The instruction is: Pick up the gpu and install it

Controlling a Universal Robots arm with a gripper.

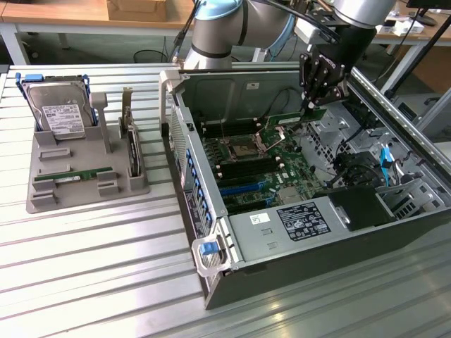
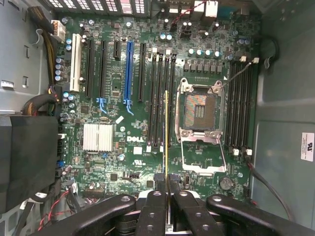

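- While the gripper [image 2: 167, 196] hangs inside the open computer case [image 1: 232, 243], its jaws are clamped on a RAM module [image 2: 166, 132], a thin green stick seen edge-on at frame centre.
- The motherboard [image 2: 113, 162] reads "DELL" in white.

**Where your cameras sit**

Your exterior view looks down at an angle, from some way off, across the open computer case [image 1: 317, 211]. Your wrist view faces straight down, near the motherboard [image 2: 147, 123]; both views share it.
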